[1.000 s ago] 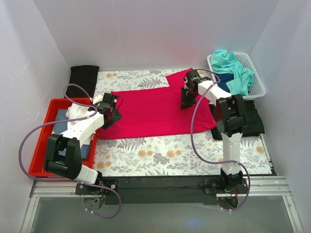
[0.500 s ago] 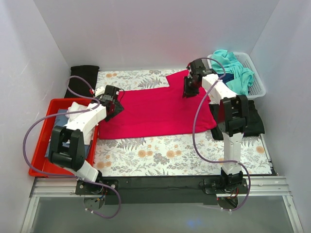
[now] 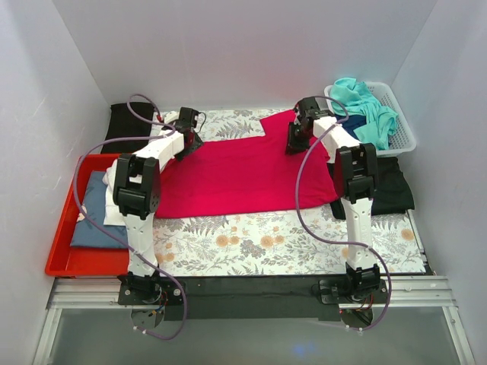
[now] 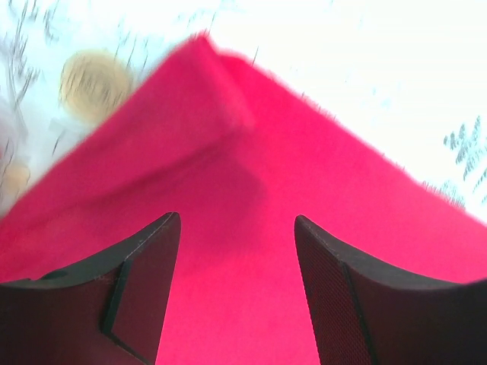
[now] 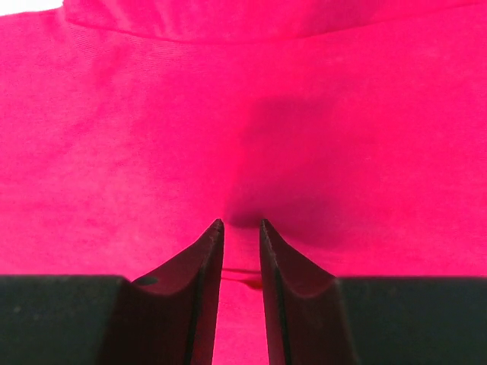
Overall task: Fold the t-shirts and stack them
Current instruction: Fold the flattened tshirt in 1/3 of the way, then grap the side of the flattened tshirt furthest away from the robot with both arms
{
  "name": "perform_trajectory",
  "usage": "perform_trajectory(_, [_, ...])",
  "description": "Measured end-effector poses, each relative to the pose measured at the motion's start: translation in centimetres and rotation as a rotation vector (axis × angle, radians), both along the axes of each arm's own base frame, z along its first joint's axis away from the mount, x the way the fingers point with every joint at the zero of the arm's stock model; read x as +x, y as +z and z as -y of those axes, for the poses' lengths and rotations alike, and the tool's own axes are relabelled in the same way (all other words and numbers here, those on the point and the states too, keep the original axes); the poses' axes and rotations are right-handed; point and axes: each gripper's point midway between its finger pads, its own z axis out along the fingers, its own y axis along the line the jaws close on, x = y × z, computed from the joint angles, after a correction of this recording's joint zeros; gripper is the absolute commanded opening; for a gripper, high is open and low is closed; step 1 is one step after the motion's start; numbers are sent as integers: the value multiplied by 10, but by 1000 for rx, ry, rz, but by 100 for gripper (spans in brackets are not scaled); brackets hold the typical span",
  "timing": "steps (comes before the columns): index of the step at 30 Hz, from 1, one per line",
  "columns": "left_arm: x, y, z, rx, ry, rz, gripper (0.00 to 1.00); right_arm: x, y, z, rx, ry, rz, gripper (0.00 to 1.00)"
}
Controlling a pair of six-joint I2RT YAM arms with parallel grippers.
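Observation:
The crimson-red t-shirt (image 3: 243, 171) lies spread flat on the patterned table cover. My left gripper (image 3: 190, 143) is open over the shirt's far left corner; in the left wrist view (image 4: 236, 220) its fingers straddle bare red cloth (image 4: 251, 167) without holding it. My right gripper (image 3: 291, 146) is at the shirt's far right part, by the sleeve; in the right wrist view (image 5: 242, 223) its jaws stand almost together, holding nothing over the red cloth (image 5: 152, 114). Teal and navy t-shirts (image 3: 369, 114) lie heaped in the white basket. A black t-shirt (image 3: 392, 194) lies at the right.
The white basket (image 3: 407, 137) stands at the far right. A red tray (image 3: 61, 251) at the left holds a folded blue shirt (image 3: 95, 220) and white cloth. A black cloth (image 3: 129, 125) lies at the far left corner. White walls enclose the table on three sides.
My left arm has swung from the shirt's left edge to its far left corner. My right gripper has moved a little farther back along the shirt's right part.

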Motion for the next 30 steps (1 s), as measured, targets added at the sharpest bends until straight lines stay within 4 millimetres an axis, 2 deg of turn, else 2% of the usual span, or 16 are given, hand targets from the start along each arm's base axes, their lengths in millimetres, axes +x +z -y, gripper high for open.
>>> perform_trajectory(7, [35, 3, -8, 73, -13, 34, 59, 1, -2, 5, 18, -20, -17, 31])
perform_trajectory(12, [39, 2, -18, 138, -1, 26, 54, 1, -2, 5, 18, -21, -18, 31])
perform_trajectory(18, [43, -17, -26, 197, 10, -19, 54, 0, -3, 6, 16, -23, -19, 30])
perform_trajectory(21, [45, -25, -27, 213, 7, -36, 50, 0, -3, 6, 15, -23, -19, 30])
perform_trajectory(25, [46, -28, -31, 235, 15, -52, 38, 0, -4, 6, 15, -24, -20, 29])
perform_trajectory(26, [45, -28, -32, 240, 17, -54, 31, 0, -4, 6, 15, -24, -20, 29])
perform_trajectory(28, [46, -25, -34, 247, 24, -52, 25, 0, -4, 6, 16, -25, -21, 29])
perform_trajectory(29, [47, -24, -35, 251, 26, -50, 16, 0, -4, 6, 17, -27, -21, 29])
perform_trajectory(30, [47, -22, -35, 252, 30, -47, 13, 0, -4, 6, 17, -27, -21, 29])
